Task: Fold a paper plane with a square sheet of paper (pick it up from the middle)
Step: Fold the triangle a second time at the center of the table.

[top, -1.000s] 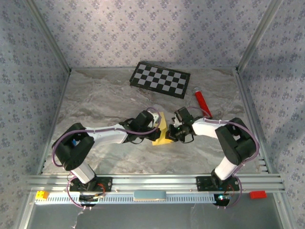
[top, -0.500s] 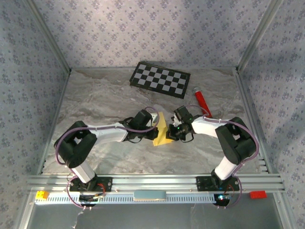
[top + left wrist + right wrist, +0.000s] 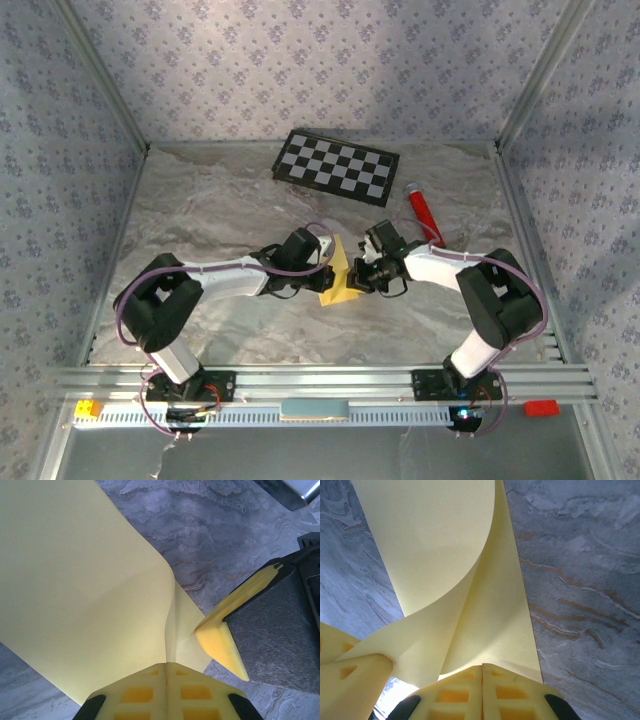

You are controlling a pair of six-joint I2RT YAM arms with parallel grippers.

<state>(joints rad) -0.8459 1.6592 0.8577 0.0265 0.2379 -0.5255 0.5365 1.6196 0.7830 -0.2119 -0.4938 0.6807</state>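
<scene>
Left gripper (image 3: pixel 166 669) and right gripper (image 3: pixel 482 671) each pinch the yellow sheet (image 3: pixel 85 580) tight, jaws fully closed. It curls between them, apparently mid-fold. Align edges before creasing and avoid tugging apart, as thin paper likely tears.

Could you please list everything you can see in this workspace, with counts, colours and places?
sheet of paper: 1, pale yellow, curled, mid-table, pinched between both pincers
checkerboard panel: 1, black and white, far side of the table
tube: 1, red, right of the checkerboard panel
yellow block: 1, near-left rail
red block: 1, near-right rail
table: 1, grey marbled
left pincer: 1, yellow pads, shut on the sheet of paper
right pincer: 1, yellow pads, shut on the sheet of paper
</scene>
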